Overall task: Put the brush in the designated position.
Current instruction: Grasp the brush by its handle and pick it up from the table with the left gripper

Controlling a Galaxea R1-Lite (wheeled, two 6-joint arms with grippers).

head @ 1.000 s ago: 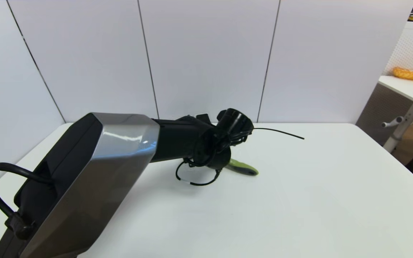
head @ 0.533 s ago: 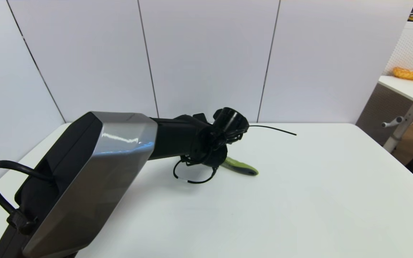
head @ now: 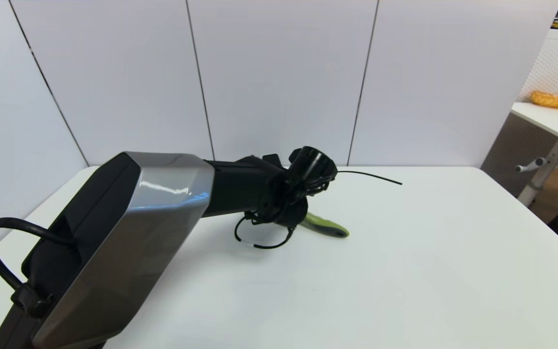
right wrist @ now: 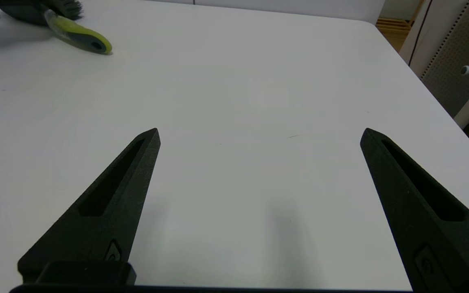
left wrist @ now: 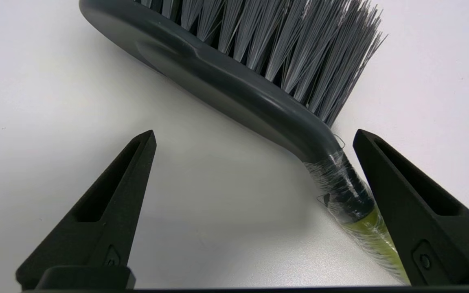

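The brush point(left wrist: 234, 85) lies on its side on the white table point(head: 405, 271), toward the far edge. The left gripper point(left wrist: 255, 136) hovers low over its clear neck, fingers spread wide, gripping nothing. The right gripper point(right wrist: 259, 134) hangs wide open, empty, well apart from the brush.

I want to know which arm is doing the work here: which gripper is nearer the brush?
Left. The left gripper is right at the brush, fingers open either side of its neck. The right gripper is open over bare table, far from it.
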